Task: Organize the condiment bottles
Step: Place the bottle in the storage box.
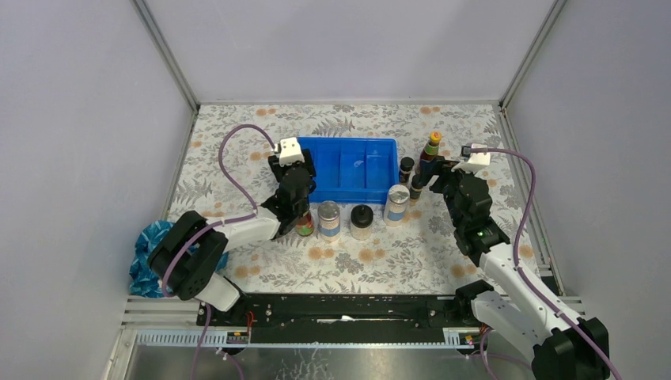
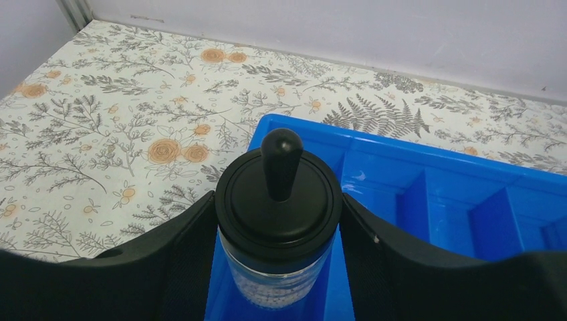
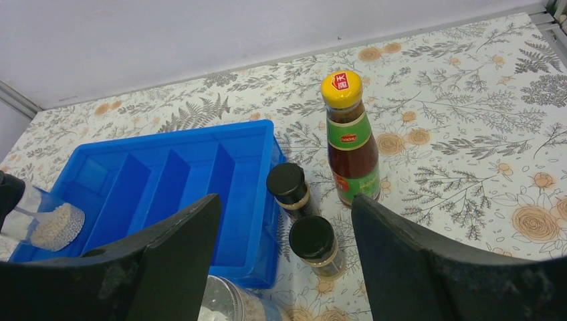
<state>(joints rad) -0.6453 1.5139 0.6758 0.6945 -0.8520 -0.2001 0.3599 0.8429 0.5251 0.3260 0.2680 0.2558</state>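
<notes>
Left jaws clamp black-domed bottle over blue tray, 9 o'clock end; right jaws apart, empty.

Red-labelled sauce bottles: two. Silver-lidded jars: two. Black-domed jars: two. Tiny black-capped bottles: two. Eight in all. Blue tray: one. Arms: two. Tools: two. Crumpled blue bag: one.
</notes>
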